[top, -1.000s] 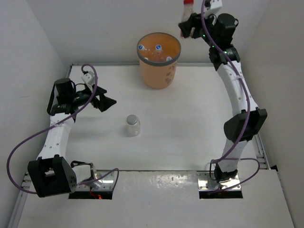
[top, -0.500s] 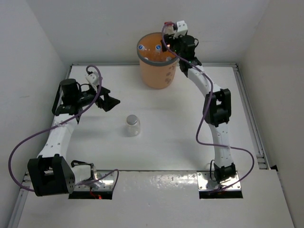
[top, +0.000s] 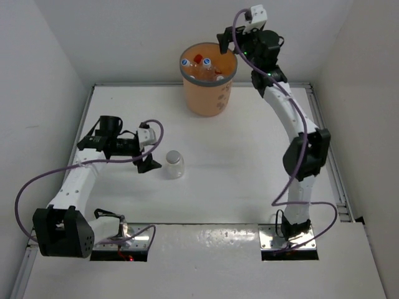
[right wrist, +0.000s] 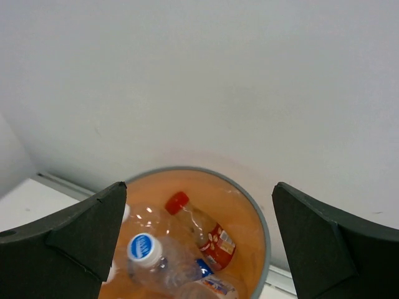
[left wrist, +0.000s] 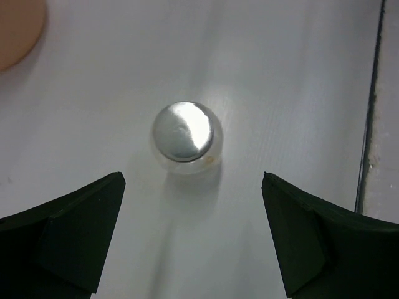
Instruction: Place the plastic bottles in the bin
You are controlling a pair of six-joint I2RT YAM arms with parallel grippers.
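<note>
The orange bin point(top: 207, 93) stands at the back of the table and holds several clear bottles. Among them are a brownish red-capped bottle point(right wrist: 209, 230) and a blue-and-white-capped one point(right wrist: 146, 249). The bin's grey rim point(right wrist: 264, 224) shows in the right wrist view. My right gripper point(top: 225, 42) point(right wrist: 199, 187) is open and empty above the bin's far right rim. One clear bottle point(top: 174, 164) point(left wrist: 186, 134) stands upright on the table. My left gripper point(top: 151, 152) point(left wrist: 192, 180) is open just left of it, not touching, with the jaws set wider than the bottle.
White walls close in the table on the left, back and right. A raised rail point(top: 324, 137) runs along the table's right edge. The purple cable point(top: 37, 187) loops off the left arm.
The red-capped bottle has left my right gripper and now lies in the bin; the right gripper has come down and is empty. My left gripper has swung right, close to the standing bottle.
</note>
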